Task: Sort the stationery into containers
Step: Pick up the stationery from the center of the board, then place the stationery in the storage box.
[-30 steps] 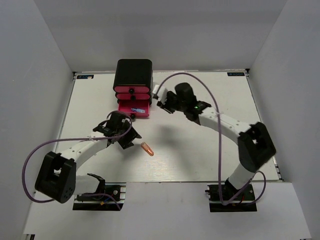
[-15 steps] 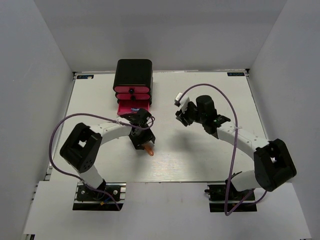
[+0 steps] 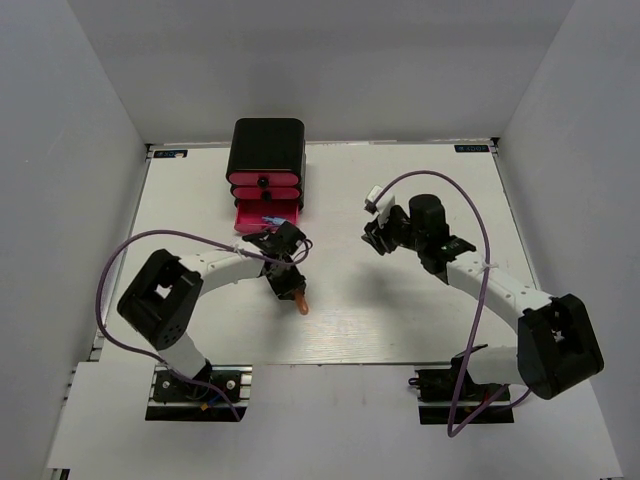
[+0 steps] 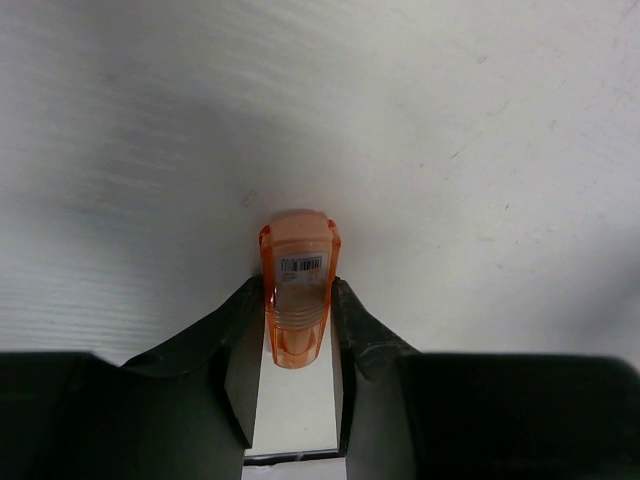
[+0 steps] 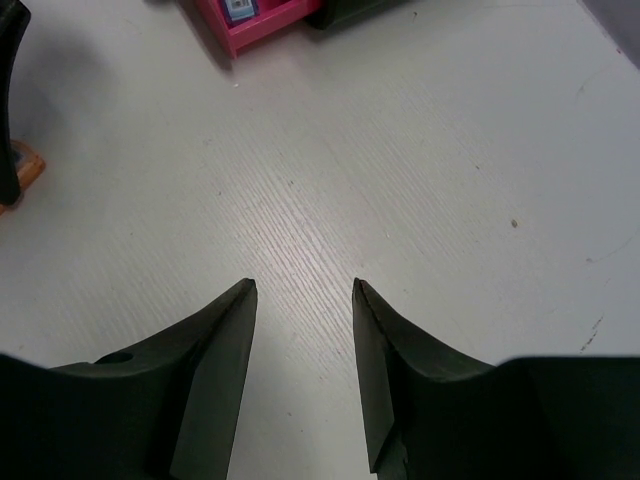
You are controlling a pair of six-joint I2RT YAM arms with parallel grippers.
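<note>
An orange capsule-shaped piece [image 4: 297, 290] lies on the white table. My left gripper [image 4: 297, 285] has its two black fingers pressed against the piece's sides. In the top view the piece [image 3: 301, 305] sticks out just past the left gripper [image 3: 292, 293]. It also shows at the left edge of the right wrist view [image 5: 22, 170]. The black cabinet [image 3: 268, 145] stands at the back, its bottom pink-red drawer [image 3: 285, 228] pulled open with a small blue piece [image 5: 240, 8] inside. My right gripper [image 5: 304, 285] is open and empty over bare table, right of the drawer [image 5: 262, 25].
The right arm [image 3: 480, 280] curves along the table's right side, and purple cables loop over both arms. The two upper drawers [image 3: 264, 181] are shut. Grey walls enclose the table on three sides.
My left gripper has swung right to the orange piece and closed on it. My right gripper has pulled back from the open drawer toward the right.
</note>
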